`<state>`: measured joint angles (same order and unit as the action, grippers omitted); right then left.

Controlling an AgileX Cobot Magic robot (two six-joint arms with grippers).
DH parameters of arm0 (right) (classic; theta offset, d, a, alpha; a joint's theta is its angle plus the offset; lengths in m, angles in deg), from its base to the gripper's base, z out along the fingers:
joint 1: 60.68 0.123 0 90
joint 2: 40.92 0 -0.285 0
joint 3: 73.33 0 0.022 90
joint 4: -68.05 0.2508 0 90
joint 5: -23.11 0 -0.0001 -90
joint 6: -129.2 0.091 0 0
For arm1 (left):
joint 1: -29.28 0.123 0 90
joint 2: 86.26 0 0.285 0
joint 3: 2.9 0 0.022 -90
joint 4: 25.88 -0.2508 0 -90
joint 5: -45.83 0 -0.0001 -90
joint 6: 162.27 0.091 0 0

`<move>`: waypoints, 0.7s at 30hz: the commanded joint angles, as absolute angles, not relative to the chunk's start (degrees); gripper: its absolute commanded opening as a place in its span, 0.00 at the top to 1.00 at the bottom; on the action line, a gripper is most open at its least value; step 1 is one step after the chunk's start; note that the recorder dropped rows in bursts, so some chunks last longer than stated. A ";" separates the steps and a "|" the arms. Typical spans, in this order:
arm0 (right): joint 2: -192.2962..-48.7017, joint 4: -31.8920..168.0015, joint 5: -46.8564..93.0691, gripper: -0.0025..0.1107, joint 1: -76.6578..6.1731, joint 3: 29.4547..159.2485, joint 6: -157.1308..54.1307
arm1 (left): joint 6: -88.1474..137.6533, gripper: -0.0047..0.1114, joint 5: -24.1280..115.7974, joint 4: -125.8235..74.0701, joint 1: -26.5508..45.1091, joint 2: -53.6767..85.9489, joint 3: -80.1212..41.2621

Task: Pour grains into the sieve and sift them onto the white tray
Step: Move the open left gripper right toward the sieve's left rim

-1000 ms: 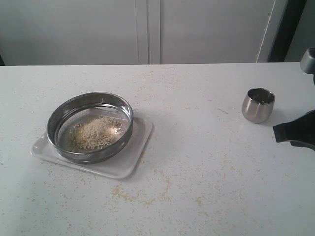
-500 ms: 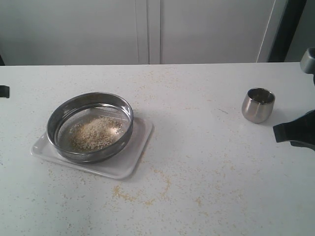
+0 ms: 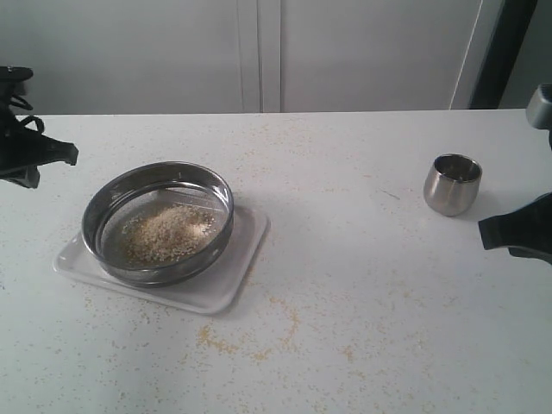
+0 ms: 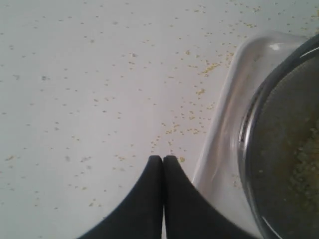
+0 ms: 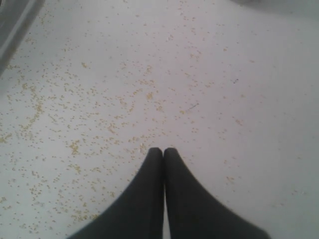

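Exterior view: left gripper (image 3: 71, 155), clenched and empty, has just come in beside the sieve (image 3: 159, 272); grains (image 3: 164, 233) sit inside, so sifting likely follows. Right gripper (image 5: 163, 149) is clenched and empty, far from the sieve.

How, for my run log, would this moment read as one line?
sieve on tray, grains inside; cup upright; left gripper shut; right gripper shut

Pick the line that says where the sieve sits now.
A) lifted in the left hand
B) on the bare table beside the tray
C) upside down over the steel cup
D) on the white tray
D: the sieve stands on the white tray, with grains lying on its mesh.
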<state>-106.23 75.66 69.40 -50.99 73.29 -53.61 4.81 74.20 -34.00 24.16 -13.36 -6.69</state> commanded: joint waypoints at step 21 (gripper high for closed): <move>-105.84 75.45 68.84 0.98 -51.06 72.94 -53.52 | 29.51 0.96 87.04 -20.87 19.49 -22.50 9.20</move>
